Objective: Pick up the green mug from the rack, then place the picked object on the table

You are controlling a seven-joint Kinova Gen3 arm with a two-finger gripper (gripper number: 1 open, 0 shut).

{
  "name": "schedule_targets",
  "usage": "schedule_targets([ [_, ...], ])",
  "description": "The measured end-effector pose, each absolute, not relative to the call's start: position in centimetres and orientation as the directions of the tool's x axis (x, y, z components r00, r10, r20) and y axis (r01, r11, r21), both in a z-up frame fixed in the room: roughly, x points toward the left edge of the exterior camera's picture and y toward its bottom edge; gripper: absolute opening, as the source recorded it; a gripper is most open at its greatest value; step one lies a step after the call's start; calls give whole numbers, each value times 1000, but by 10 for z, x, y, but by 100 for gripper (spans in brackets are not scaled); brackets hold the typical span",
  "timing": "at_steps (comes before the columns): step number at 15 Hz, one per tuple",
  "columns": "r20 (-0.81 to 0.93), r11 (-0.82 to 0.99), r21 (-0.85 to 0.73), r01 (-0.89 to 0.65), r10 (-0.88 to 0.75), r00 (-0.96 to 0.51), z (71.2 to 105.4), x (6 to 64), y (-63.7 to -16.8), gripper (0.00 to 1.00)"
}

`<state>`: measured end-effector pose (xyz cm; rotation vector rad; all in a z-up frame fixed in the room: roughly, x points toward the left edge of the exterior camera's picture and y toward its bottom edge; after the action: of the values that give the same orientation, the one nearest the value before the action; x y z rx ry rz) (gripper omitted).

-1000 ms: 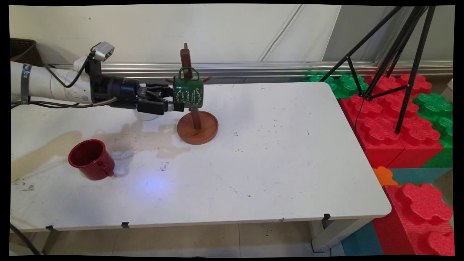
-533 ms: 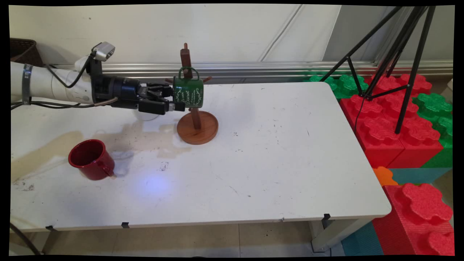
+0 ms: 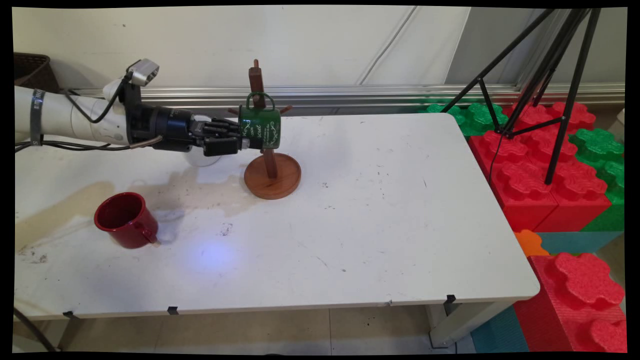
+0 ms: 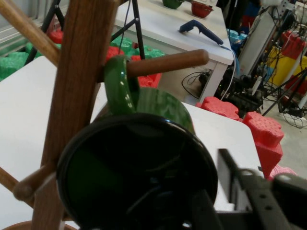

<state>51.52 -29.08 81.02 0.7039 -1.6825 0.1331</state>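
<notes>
Honestly, I can see only part of the pincer (image 3: 248, 141): in the hand view one finger reaches into the green mug's (image 3: 260, 127) dark mouth and the other (image 4: 244, 189) lies outside its wall, so the pincer is closed on the rim. The rest of the linkage is cut off at the bottom edge. A white thing (image 3: 202, 159) behind the wrist is mostly covered and I cannot name it.

The green mug is glossy, with pale lettering on its side. It lies sideways, mouth toward the hand, its handle (image 4: 116, 86) looped over a peg (image 4: 165, 62) of the wooden mug tree (image 3: 271, 171).

The white counter (image 3: 380, 220) is scuffed and stained brownish at the left, where a red mug (image 3: 126, 220) stands well apart. Red and green foam blocks (image 3: 542, 165) and a black tripod (image 3: 545, 65) fill the right.
</notes>
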Motion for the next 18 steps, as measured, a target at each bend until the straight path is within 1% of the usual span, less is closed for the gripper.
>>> schedule_targets([
  [18, 929, 823, 285, -491, -364, -70, 819, 519, -284, 0],
])
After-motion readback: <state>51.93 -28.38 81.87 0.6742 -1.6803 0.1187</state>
